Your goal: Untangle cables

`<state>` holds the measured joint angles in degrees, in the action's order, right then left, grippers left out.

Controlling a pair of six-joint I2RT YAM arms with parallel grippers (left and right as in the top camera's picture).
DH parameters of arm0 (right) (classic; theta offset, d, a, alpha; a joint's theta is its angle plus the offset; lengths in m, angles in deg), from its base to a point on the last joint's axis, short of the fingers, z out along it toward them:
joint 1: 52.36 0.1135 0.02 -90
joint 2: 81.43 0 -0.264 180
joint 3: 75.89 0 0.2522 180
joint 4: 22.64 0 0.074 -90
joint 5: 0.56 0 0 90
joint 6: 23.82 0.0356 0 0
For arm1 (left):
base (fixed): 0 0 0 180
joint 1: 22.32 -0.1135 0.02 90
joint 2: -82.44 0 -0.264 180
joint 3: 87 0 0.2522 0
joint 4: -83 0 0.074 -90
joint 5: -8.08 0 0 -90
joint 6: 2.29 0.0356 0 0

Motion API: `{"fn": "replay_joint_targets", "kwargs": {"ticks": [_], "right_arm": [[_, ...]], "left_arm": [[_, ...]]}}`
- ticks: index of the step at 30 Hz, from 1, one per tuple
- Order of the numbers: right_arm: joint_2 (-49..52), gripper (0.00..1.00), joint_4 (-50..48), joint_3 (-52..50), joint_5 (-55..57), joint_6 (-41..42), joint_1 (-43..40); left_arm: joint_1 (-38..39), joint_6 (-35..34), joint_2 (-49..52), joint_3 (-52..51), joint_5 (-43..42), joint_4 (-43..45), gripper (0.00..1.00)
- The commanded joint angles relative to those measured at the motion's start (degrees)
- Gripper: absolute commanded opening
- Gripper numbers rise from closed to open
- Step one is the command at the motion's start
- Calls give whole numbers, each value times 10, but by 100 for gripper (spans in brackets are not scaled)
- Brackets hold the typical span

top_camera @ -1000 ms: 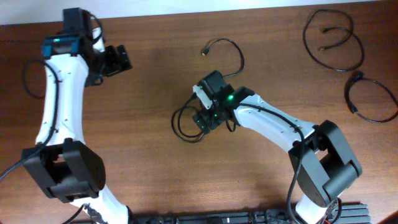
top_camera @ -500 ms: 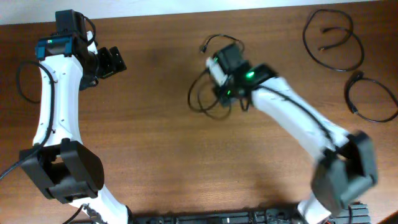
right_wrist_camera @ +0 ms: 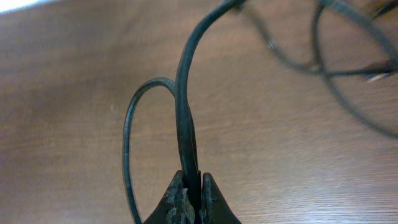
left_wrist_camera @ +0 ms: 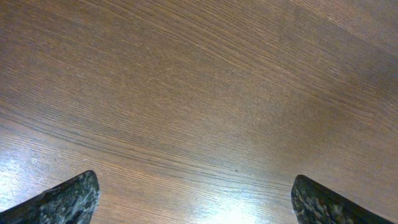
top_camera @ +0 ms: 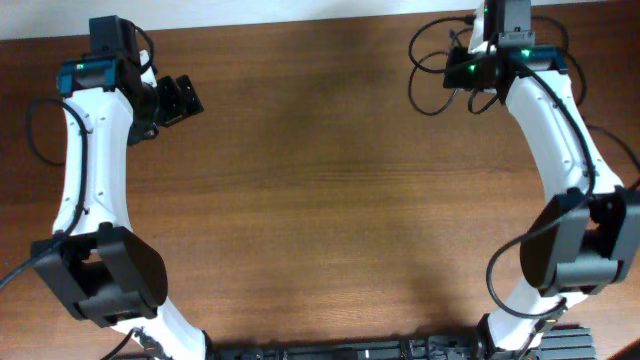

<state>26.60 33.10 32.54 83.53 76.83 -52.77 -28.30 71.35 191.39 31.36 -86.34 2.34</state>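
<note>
Brown wood-grain table (top_camera: 300,180) fills every view. It's bare under the left gripper (top_camera: 183,97), which hangs with its jaws spread wide and nothing between them.

Over to my right gripper (right_wrist_camera: 191,186): jaws pinched tight on one thin black cable (right_wrist_camera: 182,106). The cord runs straight out from the tips, and a slack loop droops just beside them. From overhead, that cable hangs in loose loops off the side of the tool away from the arm, apparently lifted, near the table's far edge. Ahead of the tips and off to one side I can make out the other cables (right_wrist_camera: 328,74), blurred and lying apart from the one I hold. Whether any strands cross over there, I can't tell.

My read: the separating looks mostly done, and this is the set-down step. The next move calls for lowering the tool, keeping the loop short of the others, then letting the jaws part so nothing re-knots.

Writing? None readable, only a green light (top_camera: 520,40) glowing on the right wrist.
</note>
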Motion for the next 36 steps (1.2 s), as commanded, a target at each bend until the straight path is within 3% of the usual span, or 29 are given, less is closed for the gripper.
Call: {"fn": "replay_joint_targets", "kwargs": {"ticks": [1,4,9,10,13,14,18,20,21,22,30,36], "right_arm": [[-27,4,0,5,-201,6,6],[-110,4,27,5,-289,6,44],[-191,4,20,4,-259,98,31],[-167,4,19,4,-146,98,13],[-88,4,-22,4,47,90,6],[-5,4,-94,4,95,12,7],[142,5,-267,4,96,-122,7],[200,9,-307,4,94,-134,8],[206,24,-306,4,91,-134,8],[204,100,-307,6,92,-134,11],[-14,99,-227,19,96,-132,19],[-202,98,-66,19,97,-132,19]], "left_arm": [[-1,-8,-7,5,4,-1,99],[-1,-8,-7,5,4,-1,99],[-1,-8,-7,5,4,-1,99],[-1,-8,-7,5,4,-1,99],[-1,-8,-7,5,4,-1,99],[-1,-8,-7,5,4,-1,99],[-1,-8,-7,5,4,-1,99],[-1,-8,-7,5,4,-1,99],[-1,-8,-7,5,4,-1,99],[-1,-8,-7,5,4,-1,99],[-1,-8,-7,5,4,-1,99],[-1,-8,-7,5,4,-1,99]]}}
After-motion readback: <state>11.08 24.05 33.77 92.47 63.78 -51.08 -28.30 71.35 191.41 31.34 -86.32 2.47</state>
